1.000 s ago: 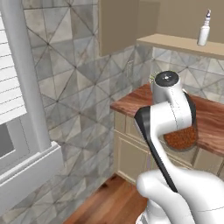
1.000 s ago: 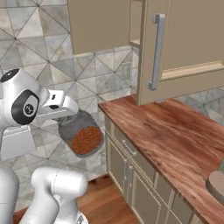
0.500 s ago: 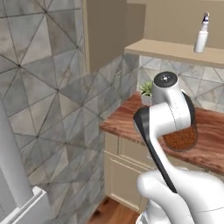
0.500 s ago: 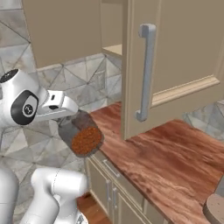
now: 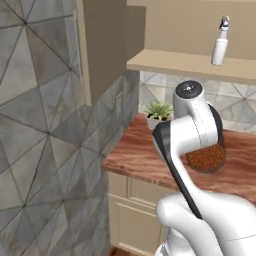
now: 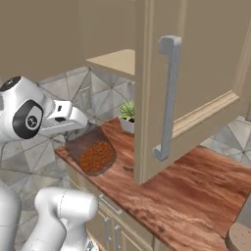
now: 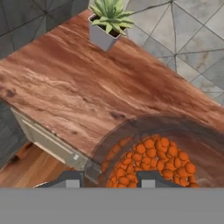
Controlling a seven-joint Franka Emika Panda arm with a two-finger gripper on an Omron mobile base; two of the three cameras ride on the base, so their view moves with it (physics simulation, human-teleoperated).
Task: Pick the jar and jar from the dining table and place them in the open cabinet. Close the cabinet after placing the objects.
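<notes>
Jar (image 6: 93, 152): clear glass, reddish-brown grains, tilted, held aloft over the wood counter's end corner. Cabinet (image 6: 191, 78): beige, door open, silver bar handle.

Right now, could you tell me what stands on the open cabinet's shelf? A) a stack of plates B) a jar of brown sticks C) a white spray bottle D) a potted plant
C: the left base view shows a white spray bottle upright on the shelf of the cabinet, while the potted plant sits below on the wooden counter.
</notes>
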